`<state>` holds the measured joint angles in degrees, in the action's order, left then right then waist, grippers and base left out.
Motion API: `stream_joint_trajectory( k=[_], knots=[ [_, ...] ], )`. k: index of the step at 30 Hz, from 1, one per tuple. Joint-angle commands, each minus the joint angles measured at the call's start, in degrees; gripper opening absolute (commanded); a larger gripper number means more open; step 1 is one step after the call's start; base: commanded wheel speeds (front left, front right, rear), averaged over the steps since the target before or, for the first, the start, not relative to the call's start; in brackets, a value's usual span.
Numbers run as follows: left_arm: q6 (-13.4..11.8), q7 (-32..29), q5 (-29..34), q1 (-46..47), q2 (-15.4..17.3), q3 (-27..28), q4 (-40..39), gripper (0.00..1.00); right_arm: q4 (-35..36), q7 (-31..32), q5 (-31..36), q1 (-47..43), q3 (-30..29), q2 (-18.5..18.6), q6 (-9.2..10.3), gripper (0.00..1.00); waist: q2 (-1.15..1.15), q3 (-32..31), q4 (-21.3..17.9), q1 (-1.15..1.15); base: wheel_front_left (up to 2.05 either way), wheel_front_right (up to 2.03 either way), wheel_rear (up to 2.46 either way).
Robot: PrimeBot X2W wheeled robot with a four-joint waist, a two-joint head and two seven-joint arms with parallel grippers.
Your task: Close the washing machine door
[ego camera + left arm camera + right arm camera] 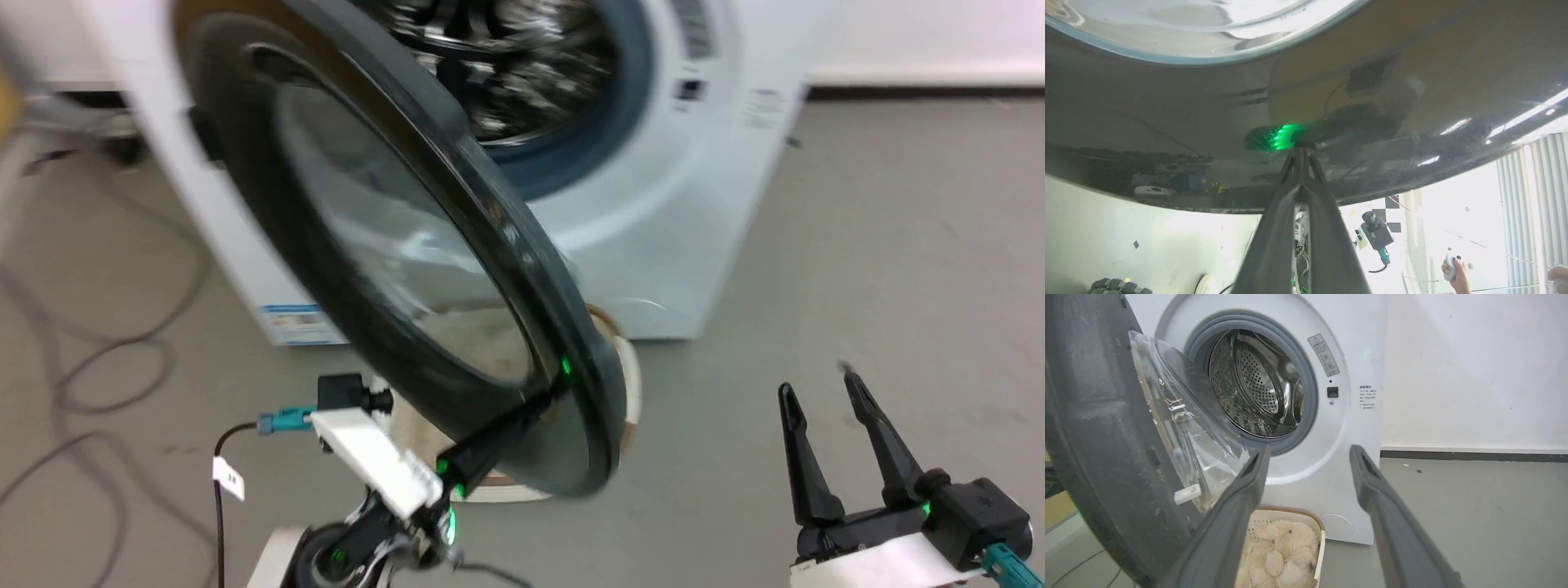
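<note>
A: Grey floor (857, 245), white wall (1474, 367) behind. Where's the door at?

B: Washing machine door (392, 245) stands swung out from the washing machine (694, 245), approx halfway. Drum (1257, 388) is in plain sight and nothing's latched, so not done.

A: Claws?

B: Left claw (559, 384): fingers pinched together, nothing btwn them, tips pressed on the door's black rim, outer face, low down. Right claw (818, 384): spread wide, empty, over the floor, well apart from the door.

A: What's left?

B: I'd say most of the swing, plus the last push till it clicks. Basket (1316, 526) w/ plush toy (1282, 551) sits at the machine's foot, under the door. Prob. below its path, can't tell for sure.
</note>
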<state>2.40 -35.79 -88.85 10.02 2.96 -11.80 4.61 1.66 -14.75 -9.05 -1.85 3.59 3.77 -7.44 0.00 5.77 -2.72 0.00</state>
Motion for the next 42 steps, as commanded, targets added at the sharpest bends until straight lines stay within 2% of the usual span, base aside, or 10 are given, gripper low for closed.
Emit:
stream_joint_trajectory(
  k=[1,8,14,20,27,30,33,38,42],
  knots=[
    [0.7,3.0,0.0,2.5,-0.1,-0.9,1.8,0.0,0.2,-0.2,-0.2,0.7,0.2,-0.1,-0.05,1.0,0.0,3.0,-7.1,0.0,0.0,0.0,0.0],
    [0.5,17.4,-1.1,11.4,-0.1,-1.9,10.1,0.0,0.2,-0.2,-0.9,0.8,0.3,-0.6,-0.05,1.0,0.0,4.5,-14.9,0.0,0.0,0.0,0.0],
    [1.2,25.9,-3.2,18.6,-0.1,-3.4,17.0,0.0,0.1,-0.2,-1.3,1.1,1.0,-0.8,-0.05,1.0,0.0,5.0,-18.4,0.0,0.0,0.0,0.0],
    [2.8,28.4,-5.2,22.4,-0.1,-5.4,22.0,0.0,0.2,-0.2,-2.1,0.9,1.1,-0.9,-0.05,1.0,0.0,4.5,-18.5,0.0,0.0,0.0,0.0],
    [4.5,25.8,-3.3,19.6,0.7,-9.4,23.0,0.0,0.5,-0.2,-1.9,0.4,0.7,-0.9,-0.05,1.0,0.0,2.4,-14.5,0.0,0.0,0.0,0.0],
    [4.9,25.2,0.4,16.5,2.9,-12.6,20.8,0.0,0.6,-0.2,-1.6,0.0,0.2,-0.9,-0.05,1.0,0.0,1.1,-12.0,0.0,0.0,0.0,0.0],
    [5.0,27.6,6.0,13.3,6.0,-15.2,18.0,0.0,0.6,-0.2,-1.0,-0.6,-0.1,-0.9,-0.05,1.0,0.0,-0.3,-9.5,0.0,0.0,0.0,0.0],
    [4.6,37.9,19.7,8.5,12.2,-18.4,14.7,0.0,0.5,-0.2,-0.6,-1.4,-0.6,-0.9,-0.05,1.0,0.0,-2.2,-5.3,0.0,0.0,0.0,0.0],
    [1.2,46.8,29.9,5.8,16.5,-18.9,12.5,0.0,0.5,-0.2,-0.5,-1.9,-0.4,-0.7,-0.05,1.0,0.0,-3.3,-2.4,0.0,0.0,0.0,0.0]
  ],
)
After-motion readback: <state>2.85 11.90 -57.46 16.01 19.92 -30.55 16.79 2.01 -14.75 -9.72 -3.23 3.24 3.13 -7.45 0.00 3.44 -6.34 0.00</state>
